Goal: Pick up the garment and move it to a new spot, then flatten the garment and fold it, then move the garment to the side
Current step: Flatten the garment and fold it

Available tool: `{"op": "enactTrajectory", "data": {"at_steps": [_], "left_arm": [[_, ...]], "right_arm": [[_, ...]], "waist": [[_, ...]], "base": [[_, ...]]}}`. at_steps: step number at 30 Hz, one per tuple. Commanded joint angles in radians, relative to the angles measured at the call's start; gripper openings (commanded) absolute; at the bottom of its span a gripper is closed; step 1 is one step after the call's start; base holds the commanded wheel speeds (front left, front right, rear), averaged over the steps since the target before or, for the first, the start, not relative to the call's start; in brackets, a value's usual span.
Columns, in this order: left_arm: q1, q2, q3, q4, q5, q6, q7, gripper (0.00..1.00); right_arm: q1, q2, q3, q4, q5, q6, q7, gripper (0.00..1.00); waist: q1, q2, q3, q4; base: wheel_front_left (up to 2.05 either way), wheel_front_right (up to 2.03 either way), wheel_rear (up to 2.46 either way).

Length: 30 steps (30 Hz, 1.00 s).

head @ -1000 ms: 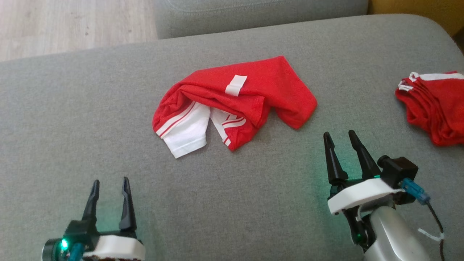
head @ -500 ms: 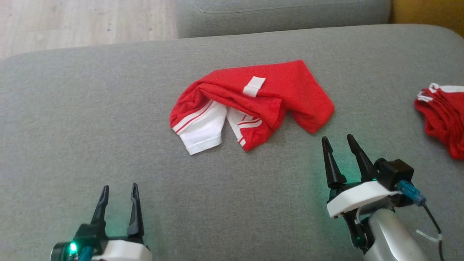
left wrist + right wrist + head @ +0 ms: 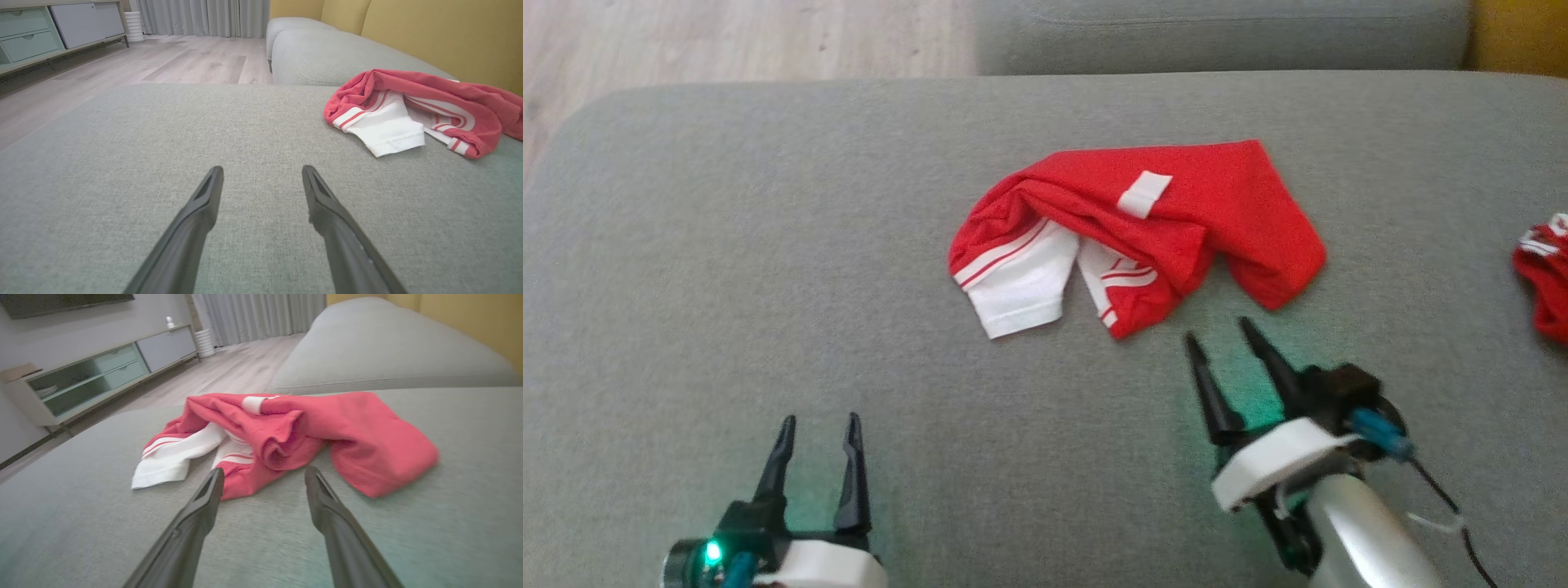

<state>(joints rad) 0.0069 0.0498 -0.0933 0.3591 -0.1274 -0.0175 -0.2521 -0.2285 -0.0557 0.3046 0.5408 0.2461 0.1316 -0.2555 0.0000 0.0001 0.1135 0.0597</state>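
Lying crumpled on the coarse grey sofa cushion [image 3: 768,245], the soft red garment [image 3: 1176,212] with white striped sleeves has been approached: the right gripper [image 3: 1218,329] is now brought just beside its near edge, fingers spread, nothing held, so pickup is judged imminent. The left gripper [image 3: 820,418], likewise spread and empty, is seen well apart from it.

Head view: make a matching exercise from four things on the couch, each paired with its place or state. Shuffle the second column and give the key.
Column one:
1. garment
2. second red garment
3. left gripper
4. right gripper

Column two:
A. open, at the lower left, well away from any cloth
B. cut off by the right edge of the view
C. crumpled near the middle of the grey cushion, white parts showing
D. open, fingertips just short of the crumpled cloth's near edge

Pairs: 1-C, 2-B, 3-A, 4-D
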Motion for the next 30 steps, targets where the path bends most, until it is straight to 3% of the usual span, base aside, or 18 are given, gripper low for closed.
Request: {"op": "enactTrajectory", "data": {"at_steps": [1, 12, 22, 23, 24, 25, 30], "left_arm": [[-0.037, 0.001, 0.011, -0.024, -0.009, 0.002, -0.01, 1.0], [-0.075, 0.001, -0.118, -0.014, -0.044, 0.001, -0.01, 1.0], [-0.092, 0.001, -0.185, -0.011, -0.081, 0.021, -0.01, 1.0], [-0.094, 0.001, -0.189, -0.012, -0.084, 0.023, -0.01, 1.0], [-0.095, 0.001, -0.193, -0.013, -0.088, 0.025, -0.01, 1.0], [-0.096, 0.001, -0.196, -0.014, -0.091, 0.028, -0.01, 1.0], [-0.103, 0.001, -0.21, -0.012, -0.106, 0.032, -0.01, 1.0]], "right_arm": [[-0.079, 0.005, 0.071, -0.01, 0.002, -0.001, -0.006, 1.0], [-0.303, 0.005, 0.302, 0.195, 0.034, -0.001, 0.081, 1.0], [-0.395, 0.005, 0.357, 0.37, 0.068, -0.001, 0.173, 1.0], [-0.398, 0.005, 0.366, 0.379, 0.073, -0.001, 0.185, 0.9], [-0.4, 0.005, 0.376, 0.383, 0.077, -0.001, 0.192, 0.37], [-0.402, 0.005, 0.385, 0.384, 0.084, -0.001, 0.196, 0.0], [-0.434, 0.005, 0.441, 0.326, 0.138, -0.001, 0.121, 0.0]], "waist": [[0.0, -0.0001, 0.02, 0.043], [0.0, -0.0001, 0.087, 0.223], [0.0, -0.0001, 0.113, 0.294], [0.0, -0.0001, 0.114, 0.297], [0.0, -0.0001, 0.116, 0.298], [0.0, -0.0001, 0.116, 0.298], [0.0, -0.0001, 0.11, 0.291]], "base": [[0.0, 0.0, 0.0], [0.0, 0.0, 0.0], [0.0, 0.0, 0.0], [0.0, 0.0, 0.0], [0.0, 0.0, 0.0], [0.0, 0.0, 0.0], [0.0, 0.0, 0.0]]}}
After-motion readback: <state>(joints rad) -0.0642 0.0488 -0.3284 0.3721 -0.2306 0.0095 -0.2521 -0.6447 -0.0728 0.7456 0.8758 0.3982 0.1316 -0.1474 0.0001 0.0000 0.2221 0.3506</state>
